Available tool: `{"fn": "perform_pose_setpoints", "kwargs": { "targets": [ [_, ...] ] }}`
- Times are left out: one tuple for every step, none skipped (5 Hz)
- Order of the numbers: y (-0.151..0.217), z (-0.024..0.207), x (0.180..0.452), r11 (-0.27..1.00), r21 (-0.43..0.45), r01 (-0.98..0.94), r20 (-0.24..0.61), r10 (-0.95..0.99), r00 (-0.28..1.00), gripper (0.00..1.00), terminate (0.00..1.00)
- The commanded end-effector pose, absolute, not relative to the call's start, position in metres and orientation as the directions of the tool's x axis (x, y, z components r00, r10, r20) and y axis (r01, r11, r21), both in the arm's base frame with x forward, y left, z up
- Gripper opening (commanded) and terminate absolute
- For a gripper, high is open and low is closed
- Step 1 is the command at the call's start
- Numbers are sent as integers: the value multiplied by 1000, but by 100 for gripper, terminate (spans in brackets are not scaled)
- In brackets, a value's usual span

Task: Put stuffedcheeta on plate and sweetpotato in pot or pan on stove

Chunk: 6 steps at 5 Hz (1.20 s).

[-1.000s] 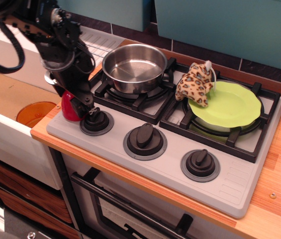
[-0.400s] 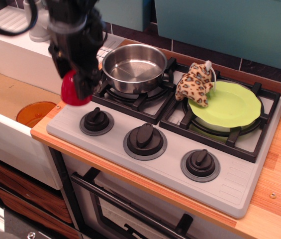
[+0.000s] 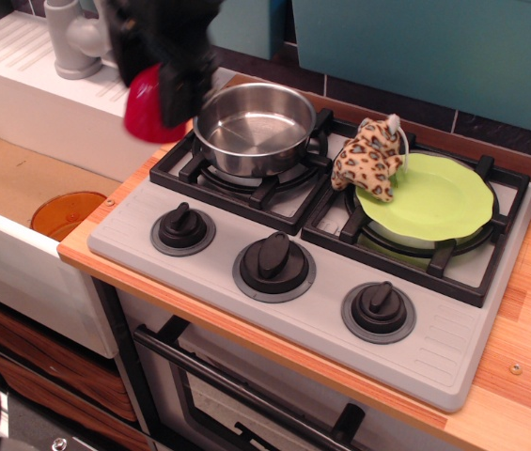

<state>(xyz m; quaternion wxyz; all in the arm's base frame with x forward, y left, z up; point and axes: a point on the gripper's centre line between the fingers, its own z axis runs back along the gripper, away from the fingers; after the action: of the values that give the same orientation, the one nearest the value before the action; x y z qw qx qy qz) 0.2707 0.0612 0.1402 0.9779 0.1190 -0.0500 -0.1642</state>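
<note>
Red toy: the sweetpotato (image 3: 152, 105) hangs in the air, clear of the stove (image 3: 284, 272), just left of the pan's rim and blurred by motion.
Fingers: the gripper (image 3: 179, 86) is dark and smeared; we read its fingers as clamped on the sweetpotato, since nothing else bears the toy.
Pan: the steel pan (image 3: 254, 127) sits on the rear-left burner, nothing in it, bright floor showing.
Plate: the lime-green plate (image 3: 431, 197) rests on the right burner; the stuffedcheeta (image 3: 368, 158) lies over its left rim, part on, part hanging off toward the grate.
Step in hand: we judge it to be carrying the sweetpotato across to the pan.
How to do it well: we would bring the toy over the near wall with room to spare, centre it above the pan floor, then lower before letting go, so the glossy dome does not bounce or roll out.
Watch for: a low pass could clip the rim and shove the light pan on its grate.
Also watch: the sink-side drop to the left, if the grip slips.
Left to do: the plush may want nudging fully onto the plate.
</note>
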Motion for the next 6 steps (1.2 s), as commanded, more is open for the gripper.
{"fn": "perform_pose_setpoints", "kwargs": {
  "targets": [
    [64,147,326,903,257,345,150,-390,909,0,0],
    [70,142,341,893,259,369,165,-417,894,0,0],
    [72,142,348,881,273,386,178,-441,880,100,0],
    [74,143,347,881,267,389,191,-444,875,100,0],
    [69,146,345,884,275,378,187,-435,881,100,0],
    [67,148,344,883,283,374,181,-432,883,100,0]
  ]
}}
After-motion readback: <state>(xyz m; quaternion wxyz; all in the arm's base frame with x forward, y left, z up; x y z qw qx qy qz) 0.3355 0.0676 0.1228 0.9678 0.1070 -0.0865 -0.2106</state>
